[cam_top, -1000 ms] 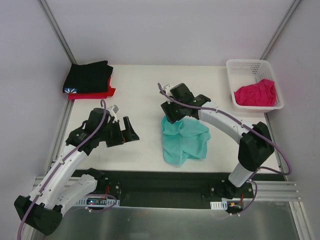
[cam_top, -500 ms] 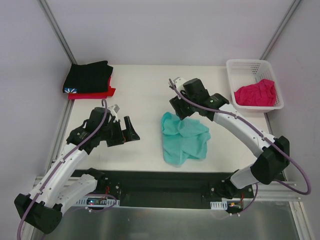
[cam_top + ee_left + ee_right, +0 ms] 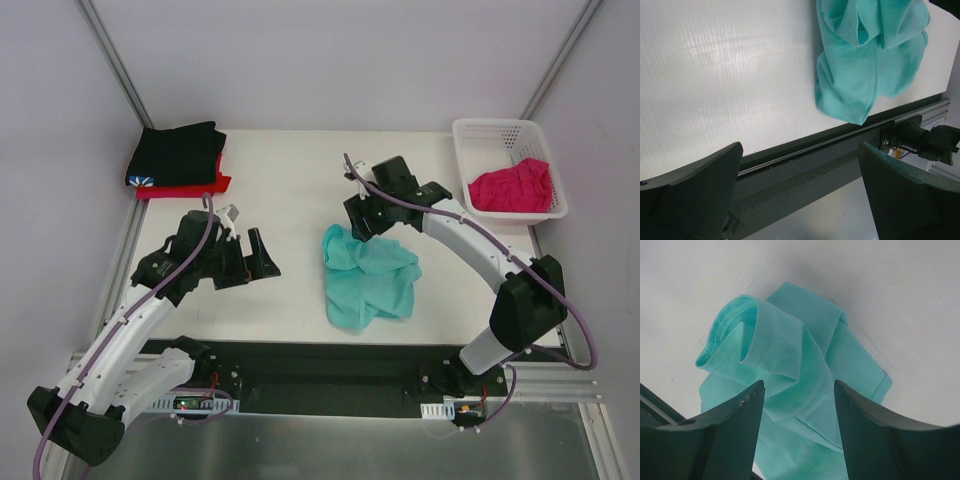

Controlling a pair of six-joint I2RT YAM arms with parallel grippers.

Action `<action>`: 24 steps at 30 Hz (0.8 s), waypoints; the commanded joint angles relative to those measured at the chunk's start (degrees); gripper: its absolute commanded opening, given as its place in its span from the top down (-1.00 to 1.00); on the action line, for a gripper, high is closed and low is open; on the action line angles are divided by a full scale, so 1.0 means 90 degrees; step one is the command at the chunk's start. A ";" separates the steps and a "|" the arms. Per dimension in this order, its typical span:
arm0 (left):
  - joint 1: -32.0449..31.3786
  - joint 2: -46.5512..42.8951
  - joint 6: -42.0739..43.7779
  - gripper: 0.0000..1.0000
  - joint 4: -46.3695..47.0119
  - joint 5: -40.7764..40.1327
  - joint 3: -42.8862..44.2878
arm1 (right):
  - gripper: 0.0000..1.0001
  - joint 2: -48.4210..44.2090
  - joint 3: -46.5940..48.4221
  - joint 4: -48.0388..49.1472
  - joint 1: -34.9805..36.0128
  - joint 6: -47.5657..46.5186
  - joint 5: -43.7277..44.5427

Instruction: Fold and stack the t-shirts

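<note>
A crumpled teal-green t-shirt [image 3: 368, 278] lies on the table, near the middle front. My right gripper [image 3: 360, 218] hovers open just over its far edge. In the right wrist view the teal-green t-shirt [image 3: 790, 360] shows below the spread fingertips [image 3: 752, 400], and nothing is between them. My left gripper [image 3: 262, 256] is wide open, left of the shirt and apart from it; its wrist view has the teal-green t-shirt [image 3: 865, 55] at upper right. A folded black t-shirt [image 3: 178, 153] rests on a red one [image 3: 190, 188] at the far left. A magenta-pink t-shirt [image 3: 510, 187] sits bunched in the basket.
The white lattice basket [image 3: 500, 131] stands at the far right corner. A dark metal rail [image 3: 830, 145] runs along the table's near edge. White walls with metal posts close in the table on the left, back and right.
My right gripper has moved a little to the right, still over the teal-green t-shirt's far edge. The left arm has stayed put.
</note>
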 commanded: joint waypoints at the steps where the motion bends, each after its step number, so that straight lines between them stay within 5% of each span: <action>1: -0.0066 0.0022 0.0041 -0.98 -0.0142 -0.0108 0.0204 | -0.22 0.0030 -0.0107 0.0287 0.0009 0.0231 -0.0613; 24: -0.0095 0.0052 0.0031 -0.98 -0.0171 -0.0137 0.0262 | -0.15 0.0957 0.0322 0.0111 -0.0128 -0.0052 -0.0848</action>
